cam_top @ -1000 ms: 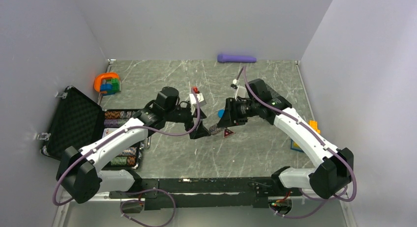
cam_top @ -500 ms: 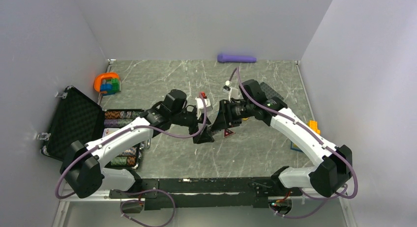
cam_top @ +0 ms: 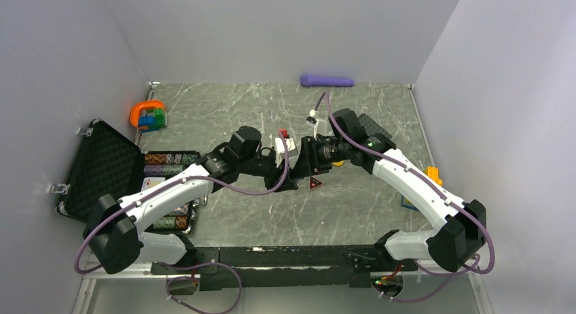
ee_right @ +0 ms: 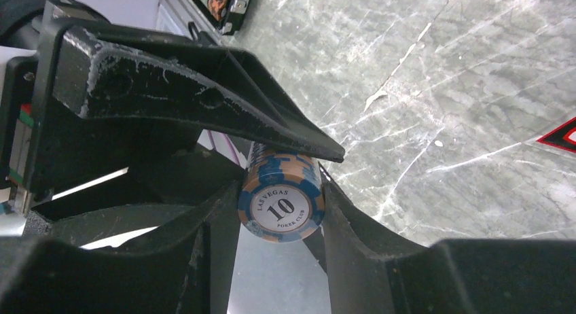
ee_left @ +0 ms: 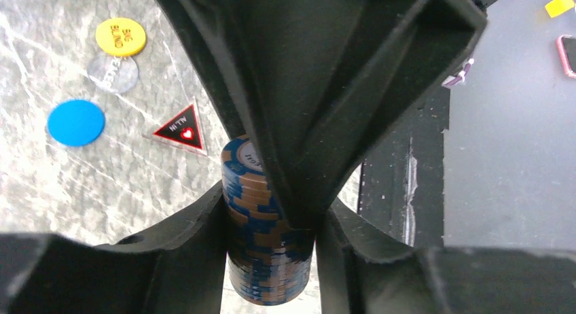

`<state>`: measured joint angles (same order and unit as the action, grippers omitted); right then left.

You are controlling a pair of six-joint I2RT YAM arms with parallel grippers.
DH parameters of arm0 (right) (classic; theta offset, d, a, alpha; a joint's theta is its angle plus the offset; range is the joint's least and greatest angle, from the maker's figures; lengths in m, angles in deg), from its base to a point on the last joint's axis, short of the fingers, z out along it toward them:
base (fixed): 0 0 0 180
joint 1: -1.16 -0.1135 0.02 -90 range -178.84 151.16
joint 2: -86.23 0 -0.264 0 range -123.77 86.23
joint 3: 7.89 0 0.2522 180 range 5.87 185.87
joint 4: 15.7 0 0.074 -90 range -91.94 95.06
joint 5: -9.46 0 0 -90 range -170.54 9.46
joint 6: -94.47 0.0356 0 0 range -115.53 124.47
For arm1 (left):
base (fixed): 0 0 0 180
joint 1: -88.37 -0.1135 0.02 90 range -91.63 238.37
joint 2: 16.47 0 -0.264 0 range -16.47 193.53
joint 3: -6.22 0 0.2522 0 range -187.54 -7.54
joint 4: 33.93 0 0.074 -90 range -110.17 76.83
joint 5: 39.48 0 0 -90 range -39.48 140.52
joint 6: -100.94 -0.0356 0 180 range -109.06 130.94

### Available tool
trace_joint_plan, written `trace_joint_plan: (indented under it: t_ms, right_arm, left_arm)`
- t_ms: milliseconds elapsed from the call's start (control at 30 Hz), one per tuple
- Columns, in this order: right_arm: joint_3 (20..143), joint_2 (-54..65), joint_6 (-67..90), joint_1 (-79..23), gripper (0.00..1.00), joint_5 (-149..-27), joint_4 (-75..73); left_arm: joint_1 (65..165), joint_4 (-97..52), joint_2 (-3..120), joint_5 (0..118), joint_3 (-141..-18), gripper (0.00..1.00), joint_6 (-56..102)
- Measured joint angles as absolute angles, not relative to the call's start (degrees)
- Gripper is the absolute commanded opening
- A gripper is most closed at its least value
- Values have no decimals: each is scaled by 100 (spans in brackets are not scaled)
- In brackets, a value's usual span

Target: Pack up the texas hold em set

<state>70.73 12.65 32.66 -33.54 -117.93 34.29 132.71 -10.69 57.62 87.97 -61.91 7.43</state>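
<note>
Right wrist view shows the handoff plainly: the stack of blue-and-tan striped poker chips [ee_right: 280, 206] lies on its side above mid-table, clenched across its rim by the right gripper [ee_right: 280, 219]. Seen from the left wrist, the left gripper [ee_left: 269, 225] pinches the same stack, both pads touching it. I judge the pass is for reach: the black foam-lined latch case [cam_top: 102, 168] sits open at nine o'clock, on the left arm's side. Near mid-table, the dark red triangle [ee_left: 182, 127], blue disc [ee_left: 76, 122] and yellow disc [ee_left: 120, 37] lie unpacked.

Triangle [ee_left: 180, 128] near chip stack [ee_left: 261, 219]
</note>
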Motion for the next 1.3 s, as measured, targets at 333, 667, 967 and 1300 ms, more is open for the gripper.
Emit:
trace_joint_plan:
  t_ms: [333, 667, 967, 1300]
  right_arm:
    - [7084, 1261, 3264, -3354, 24, -11697, 3414]
    - [7215, 1453, 3430, -3288, 95, -11120, 3270]
    - [7194, 2052, 3615, -2674, 96, -10674, 3106]
    - [7014, 2257, 3729, -2451, 96, -10471, 3062]
  left_arm:
    - [13336, -1069, 5762, 8666, -6191, 0, 728]
    - [13378, -1043, 5727, 7989, -6062, 0, 732]
    - [12803, -1063, 5515, 6856, -5686, 0, 1176]
    - [10420, -1161, 4354, 5923, -5268, 0, 2627]
